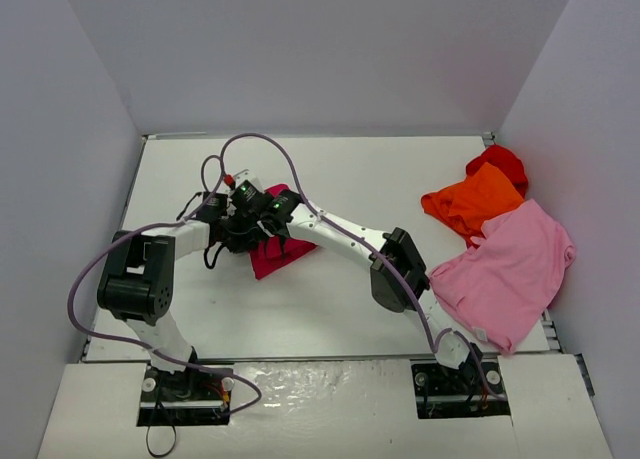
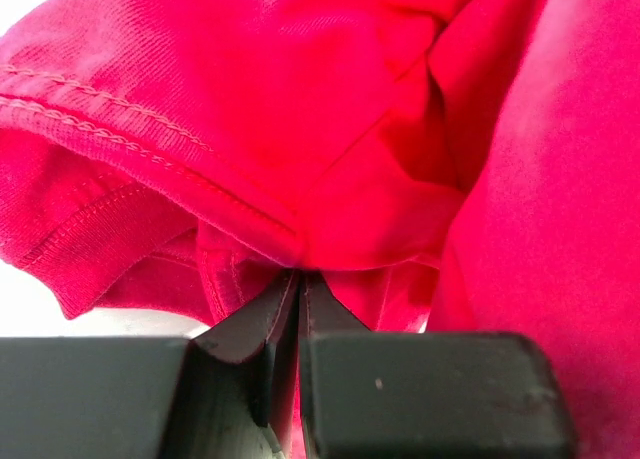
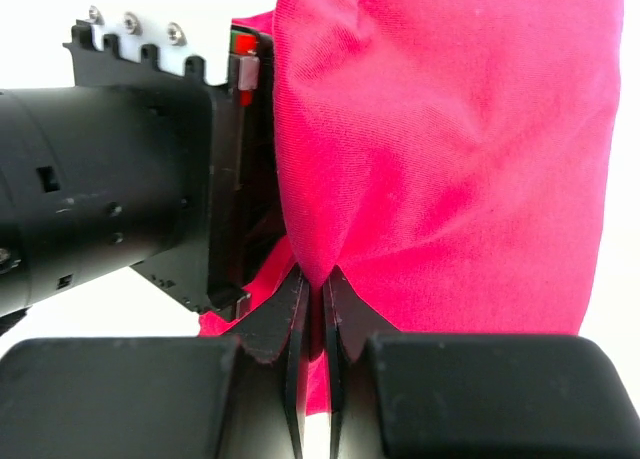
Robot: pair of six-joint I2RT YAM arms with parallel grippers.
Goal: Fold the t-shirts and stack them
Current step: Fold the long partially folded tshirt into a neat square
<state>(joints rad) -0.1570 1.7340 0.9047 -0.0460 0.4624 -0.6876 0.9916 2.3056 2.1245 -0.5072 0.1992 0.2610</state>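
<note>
on the left part of the white table the left arm reaches forward and inward, and the left gripper is clenched on the crimson t-shirt. in the left wrist view its two black fingers come together to a point, with a fold of the crimson cloth pinched between them at the left gripper; a stitched hem runs across the upper left of this view and the cloth hangs in loose folds around the tips. a purple cable makes a loop over the place where both arms meet. the crimson t-shirt is bunched into a small heap on the table, left of the middle, just under and beside the two wrists (most of it is covered by them in the top view). the right arm stretches from its base at the near right across to the left, and the right gripper is also closed on this same shirt. in the right wrist view the right gripper has its fingers pressed together on a lower fold of the crimson cloth, which stands up like a flat sheet, and the black body of the left arm's wrist is just beside it on the left. far at the right side of the table, well apart from the grippers, lie the other shirts: the bright red t-shirt at the back, the orange t-shirt touching it in front, and the light pink t-shirt spread nearest, with its edge over the orange one.
</note>
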